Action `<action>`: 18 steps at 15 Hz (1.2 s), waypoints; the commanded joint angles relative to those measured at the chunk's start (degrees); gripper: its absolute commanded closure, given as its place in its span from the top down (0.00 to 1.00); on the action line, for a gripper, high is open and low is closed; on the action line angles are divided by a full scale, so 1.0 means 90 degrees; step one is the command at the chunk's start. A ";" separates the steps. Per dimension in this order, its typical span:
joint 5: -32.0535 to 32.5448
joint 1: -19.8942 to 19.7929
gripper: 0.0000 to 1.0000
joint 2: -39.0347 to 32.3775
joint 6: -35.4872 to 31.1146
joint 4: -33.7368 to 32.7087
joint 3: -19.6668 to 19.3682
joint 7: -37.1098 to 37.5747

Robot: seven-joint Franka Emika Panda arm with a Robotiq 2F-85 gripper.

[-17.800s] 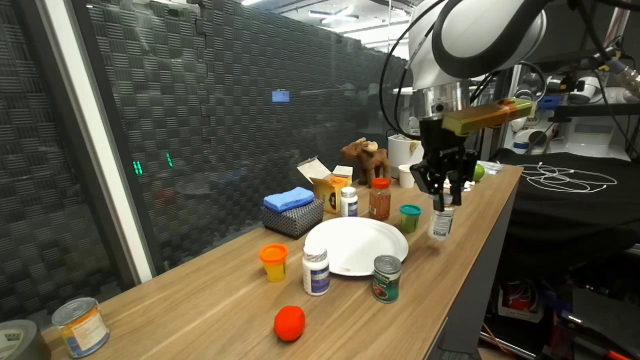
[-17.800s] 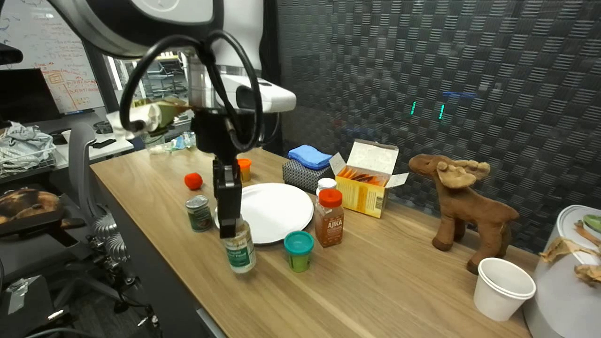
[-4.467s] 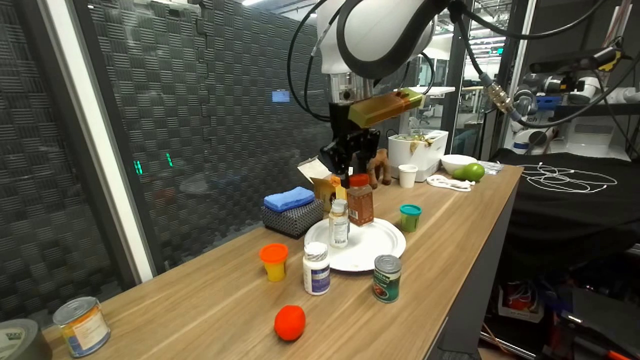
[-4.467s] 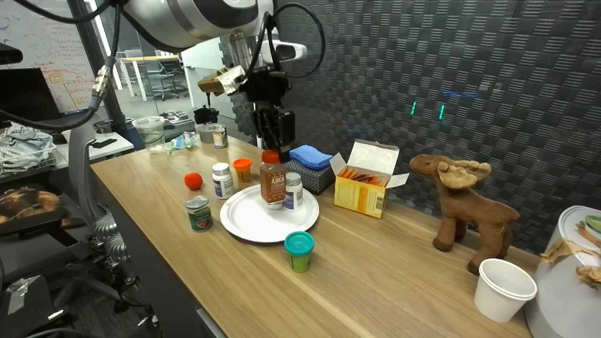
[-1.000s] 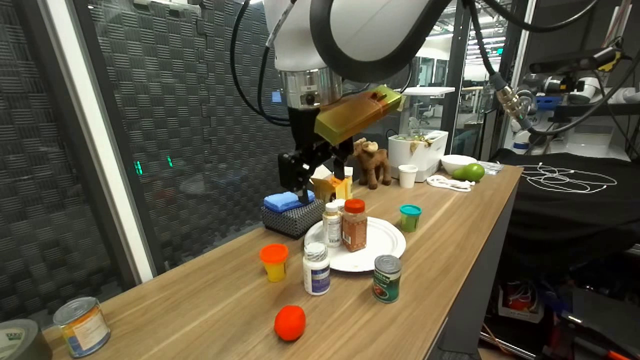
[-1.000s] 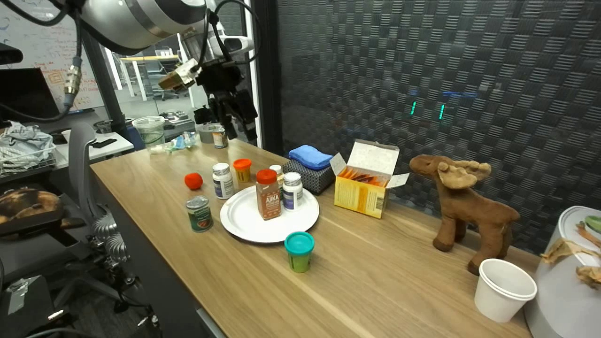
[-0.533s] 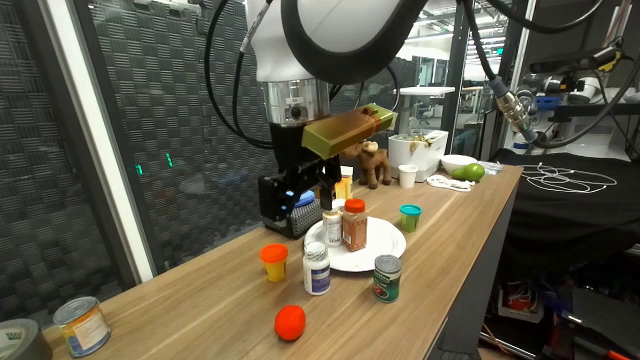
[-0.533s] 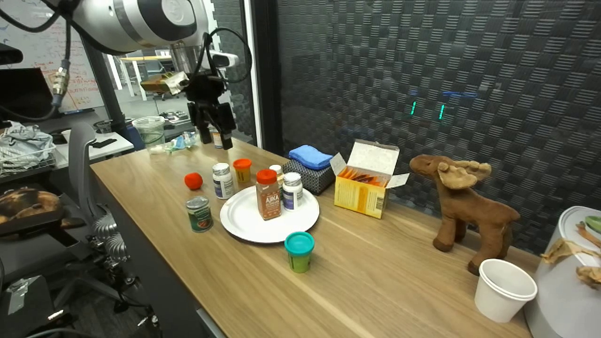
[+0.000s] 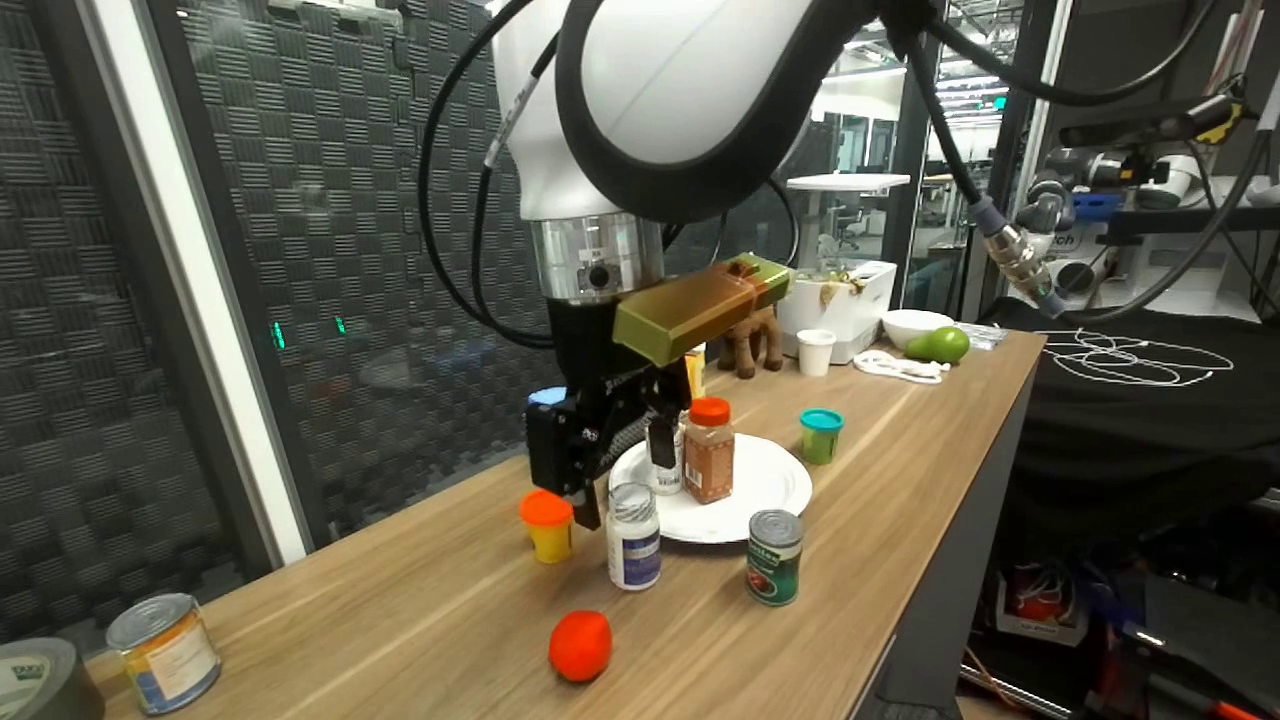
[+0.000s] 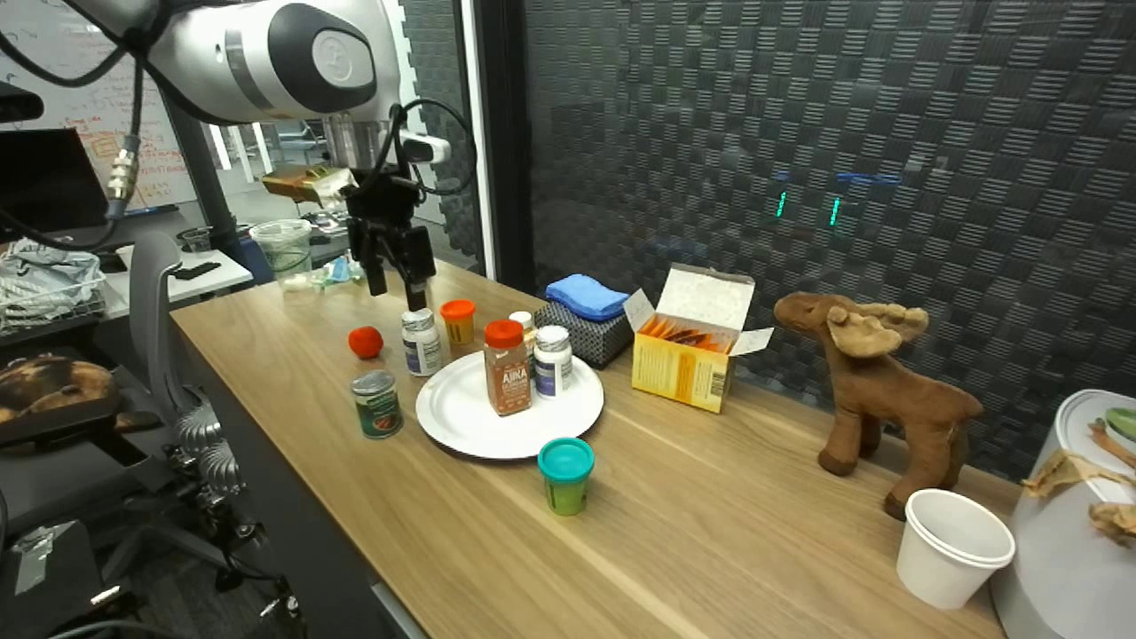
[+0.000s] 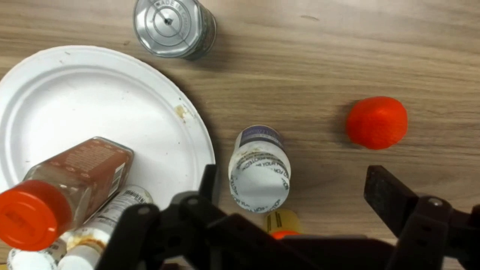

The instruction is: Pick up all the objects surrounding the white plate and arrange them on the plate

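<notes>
The claw (image 10: 398,291) is released, jaws parted, above the tabletop (image 10: 710,532). In the wrist view a white bottle (image 11: 259,168) shows between the jaws, a gap either side; it stands just beside the plate (image 10: 457,413). The plate bears a spice jar (image 10: 508,377), a second bottle (image 10: 554,362) and a third bottle (image 11: 116,208), all upright. On the tabletop: can (image 10: 377,406) and teal tub (image 10: 566,479) near the plate; orange tub (image 10: 459,325), red ball (image 10: 366,343) farther off.

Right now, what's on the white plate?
A red-capped jar, a white bottle and, mostly hidden behind the jar in an exterior view, another bottle. The plate beneath them is mostly bare.
</notes>
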State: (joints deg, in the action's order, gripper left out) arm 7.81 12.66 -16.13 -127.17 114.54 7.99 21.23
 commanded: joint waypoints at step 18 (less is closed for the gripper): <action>0.0119 0.0086 0.18 -0.0277 -0.0044 -0.0189 -0.0318 0.0161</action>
State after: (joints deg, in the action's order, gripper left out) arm 7.75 12.62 -18.58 -127.48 113.86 5.93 21.34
